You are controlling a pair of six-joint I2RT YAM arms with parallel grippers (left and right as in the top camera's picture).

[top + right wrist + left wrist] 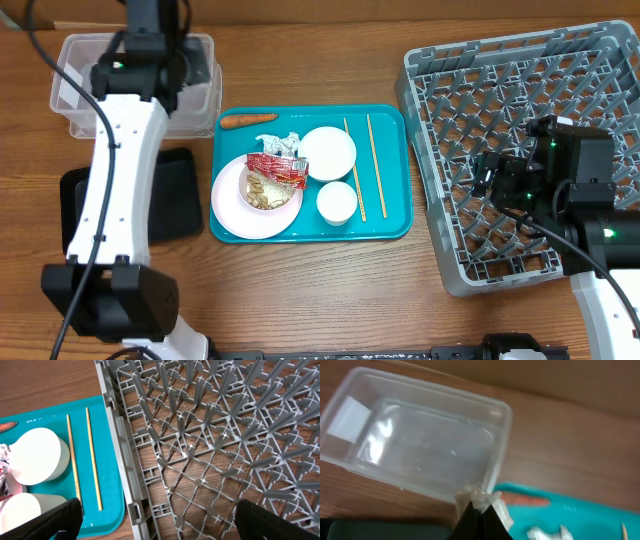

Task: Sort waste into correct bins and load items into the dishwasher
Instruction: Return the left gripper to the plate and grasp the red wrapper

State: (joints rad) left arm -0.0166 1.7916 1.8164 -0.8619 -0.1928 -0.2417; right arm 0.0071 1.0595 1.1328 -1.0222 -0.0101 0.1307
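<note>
While my left pincer [481, 510] is clamped on the crumpled white tissue [472, 495], the clear rectangular plastic tub [501, 445] lies just beyond its tips; the tissue seems light, soft, best held mid-bunch.

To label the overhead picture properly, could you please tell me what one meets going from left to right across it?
Clear tub → pink plate → large white bowl → two chopsticks → grey dish rack.
</note>
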